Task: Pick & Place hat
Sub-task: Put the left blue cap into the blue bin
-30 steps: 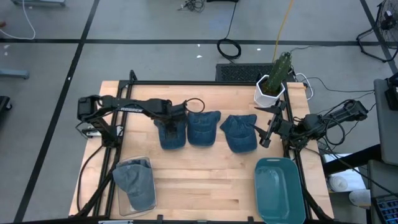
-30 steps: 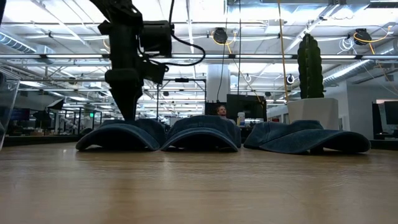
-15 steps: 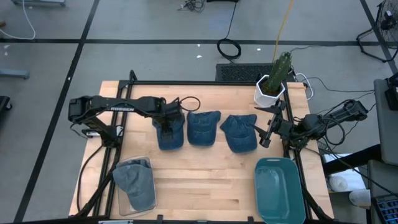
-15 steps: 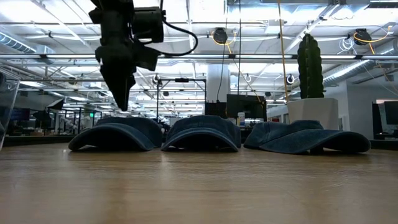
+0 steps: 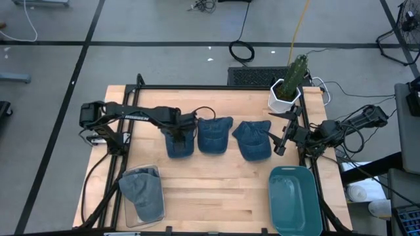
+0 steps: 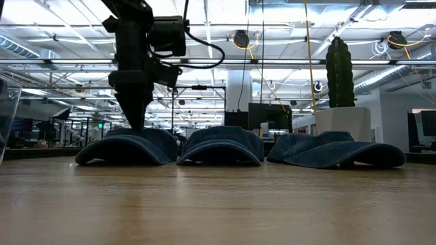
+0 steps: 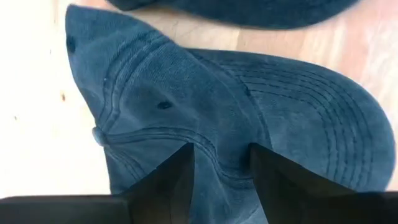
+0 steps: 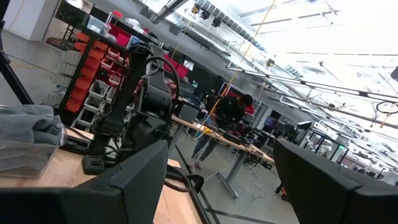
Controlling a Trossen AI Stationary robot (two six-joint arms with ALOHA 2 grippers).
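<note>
Three dark blue denim caps lie in a row on the wooden table, each resting on its brim and lower edge: the left cap [image 5: 178, 144] [image 6: 126, 146] [image 7: 186, 93], the middle cap [image 5: 214, 134] [image 6: 221, 144] and the right cap [image 5: 252, 139] [image 6: 334, 151]. My left gripper [image 5: 180, 128] [image 6: 135, 126] [image 7: 221, 149] stands over the left cap, open, with its fingertips down on the crown. My right gripper [image 5: 279, 137] [image 8: 221, 180] waits open at the table's right edge, beside the right cap, touching nothing. My left gripper comes from above, pointing down. Its open fingertips [image 7: 186, 158] sit on the front of the left cap's crown [image 7: 217, 165], between the top button and the brim. A low ridge of cloth stands between them. The cap lies flat on the table.
A grey cap lies in a clear container [image 5: 141, 193] at the near left corner. A teal bin [image 5: 295, 172] stands at the near right. A cactus in a white pot [image 5: 284, 95] [image 6: 340, 102] stands at the far right. Bare wood stretches along the near side between container and bin.
My left gripper rose off the left cap and drifted toward the table's left edge. It then came back down onto the crown. The left cap slid a little toward the left edge and now lies still. The right arm kept still.
</note>
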